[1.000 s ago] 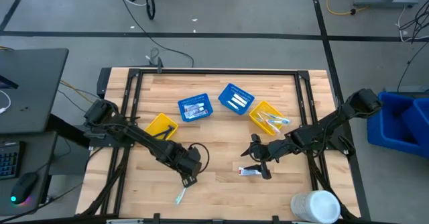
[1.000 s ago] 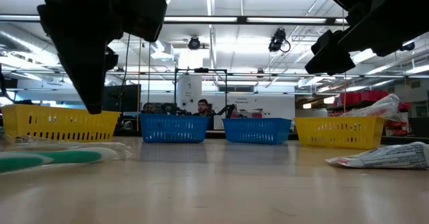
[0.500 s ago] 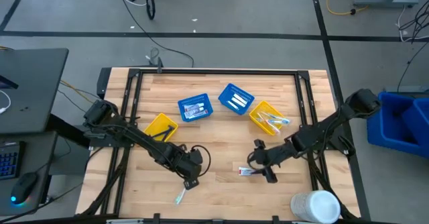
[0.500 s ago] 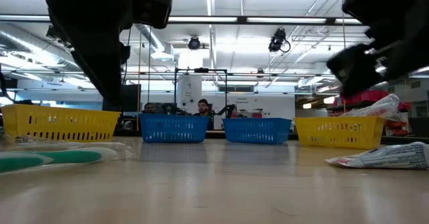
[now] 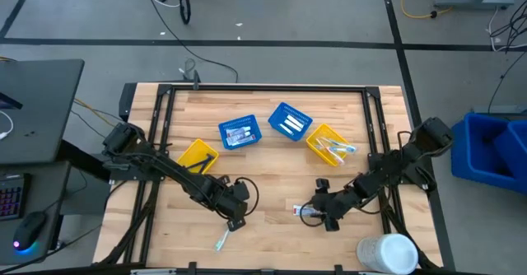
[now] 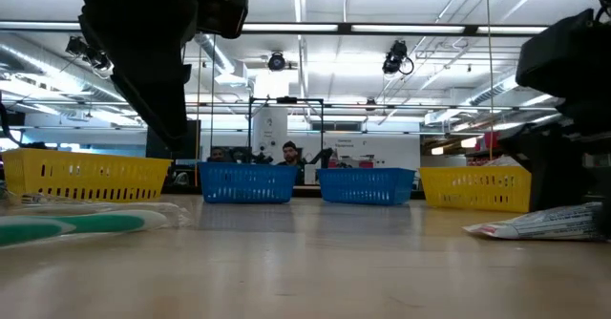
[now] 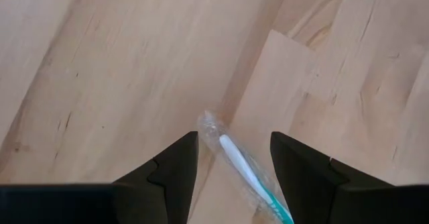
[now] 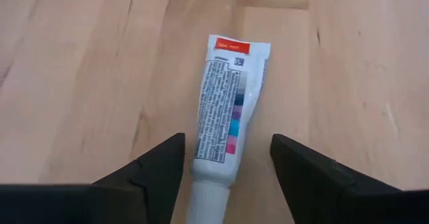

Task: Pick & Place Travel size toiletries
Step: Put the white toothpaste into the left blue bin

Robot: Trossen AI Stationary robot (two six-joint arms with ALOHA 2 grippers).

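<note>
A teal-and-white toothbrush in a clear wrapper (image 7: 231, 155) lies flat on the wooden table near its front left (image 5: 221, 241). My left gripper (image 7: 234, 138) hangs open just above it, one finger on each side of its far end, clear of it. A small white tube with a red band and coloured marks (image 8: 224, 110) lies flat on the table (image 5: 303, 211), its cap end toward my right gripper (image 8: 226, 143). That gripper is open and slants down, its fingers standing on either side of the tube's cap end without touching it.
Two blue baskets (image 5: 240, 132) (image 5: 290, 121) and two yellow baskets (image 5: 198, 155) (image 5: 329, 145) stand in a row across the table's middle; all four hold small items. A large white cylinder (image 5: 387, 253) stands at the front right corner. Bare wood lies between the two arms.
My right gripper has come down and toward the table's near edge, tipping further downward, until its fingers stand around the tube's cap end. The tube and the toothbrush have not moved.
</note>
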